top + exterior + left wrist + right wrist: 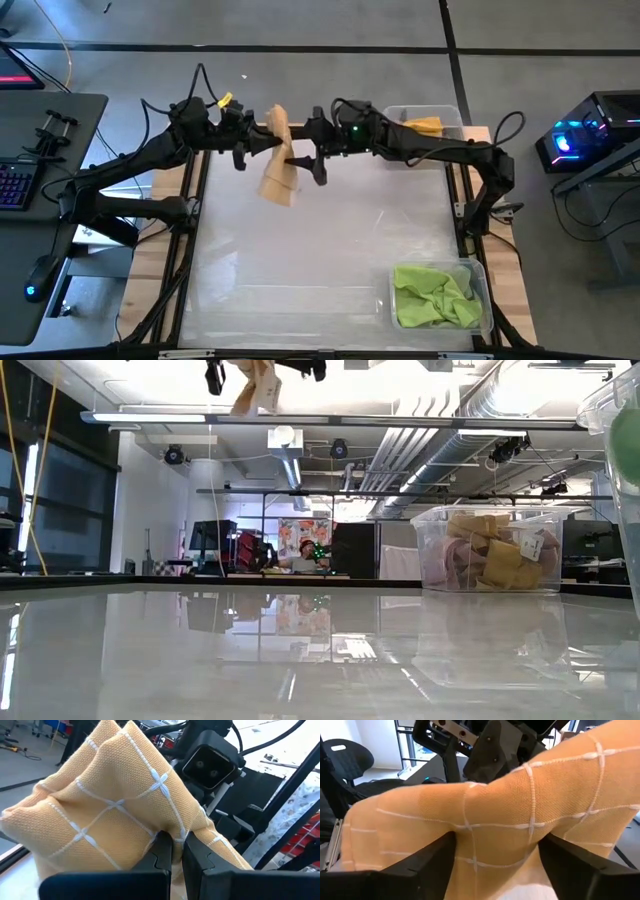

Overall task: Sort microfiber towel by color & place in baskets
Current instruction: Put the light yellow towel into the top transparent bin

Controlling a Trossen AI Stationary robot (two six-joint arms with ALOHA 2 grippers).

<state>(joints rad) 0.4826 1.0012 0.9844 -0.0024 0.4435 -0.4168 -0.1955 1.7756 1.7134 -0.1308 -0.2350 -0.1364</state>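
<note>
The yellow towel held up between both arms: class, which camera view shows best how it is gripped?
The left wrist view: the left hand is shut on the yellow towel, pinching a fold. The right wrist view shows cloth between spread fingers. The high view shows it hanging between both hands; the low view shows only its bottom.

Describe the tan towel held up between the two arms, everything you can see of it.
The tan towel is woven cloth, yellow-tan with a white grid of stitched lines. It hangs bunched and folded in the air above the table's far side, touching nothing below. The left end effector is pinched shut on a fold; the right end effector straddles it, fingers spread wide.
</note>
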